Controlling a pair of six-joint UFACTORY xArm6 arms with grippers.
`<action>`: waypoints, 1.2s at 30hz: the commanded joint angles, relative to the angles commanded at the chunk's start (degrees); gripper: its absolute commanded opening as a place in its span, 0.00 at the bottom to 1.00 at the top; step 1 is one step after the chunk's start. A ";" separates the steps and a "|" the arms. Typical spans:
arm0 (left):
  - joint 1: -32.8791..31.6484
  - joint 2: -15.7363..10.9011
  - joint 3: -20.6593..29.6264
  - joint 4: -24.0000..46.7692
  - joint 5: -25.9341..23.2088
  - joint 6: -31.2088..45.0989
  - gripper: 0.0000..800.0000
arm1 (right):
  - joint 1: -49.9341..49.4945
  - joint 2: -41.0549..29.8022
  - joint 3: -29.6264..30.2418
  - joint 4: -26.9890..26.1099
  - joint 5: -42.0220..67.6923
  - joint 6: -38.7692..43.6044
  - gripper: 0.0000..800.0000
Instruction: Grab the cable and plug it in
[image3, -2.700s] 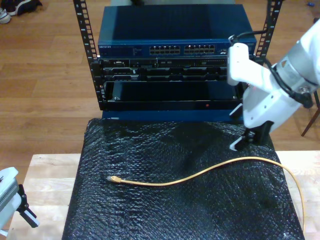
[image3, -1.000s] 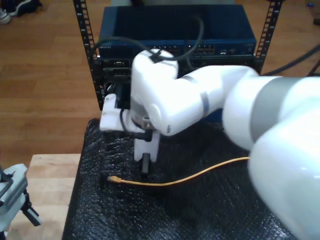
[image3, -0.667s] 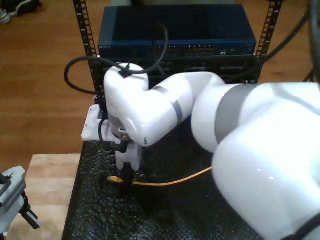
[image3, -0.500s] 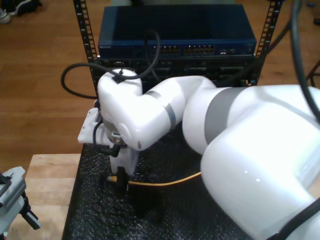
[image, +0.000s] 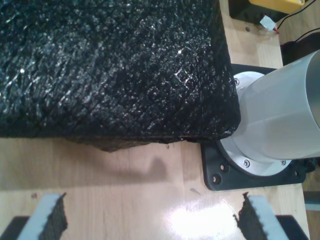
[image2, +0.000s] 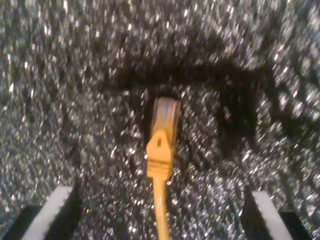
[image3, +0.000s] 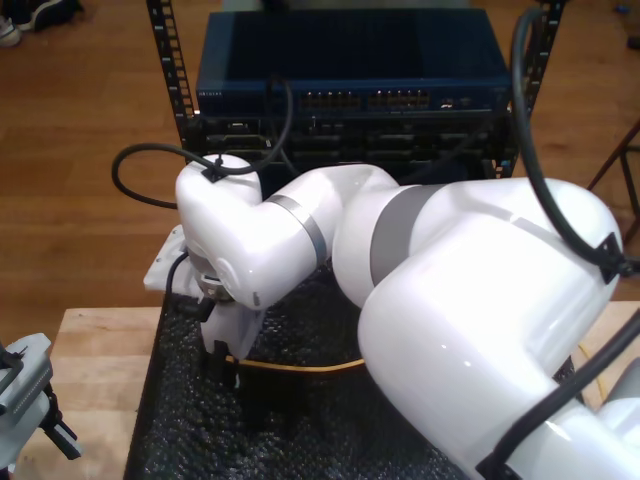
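Between the spread fingers of my second gripper (image2: 160, 220), the open tool, lies the cable (image2: 161, 150): light, limp, best pinched on its stiff orange boot.

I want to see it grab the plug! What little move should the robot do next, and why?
Probably close my second gripper. The cable lies on the black mat, its plug centred between my open fingers, which stand on either side and don't touch it yet. Closing should pinch it just behind the plug.

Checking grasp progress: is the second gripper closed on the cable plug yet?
Open. My second gripper has both fingers apart, with the cable lying between them, untouched, on the black mat.
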 joint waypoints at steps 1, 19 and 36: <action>0.00 0.09 0.00 0.09 0.00 0.00 1.00 | 0.00 0.09 -0.18 0.00 0.00 0.00 0.87; -0.09 0.44 0.09 0.00 0.00 0.00 1.00 | 0.44 0.70 -0.35 -3.34 0.00 2.37 0.59; -0.09 0.62 0.00 0.00 0.00 0.00 1.00 | 0.88 1.23 -0.97 -3.43 0.00 2.64 0.41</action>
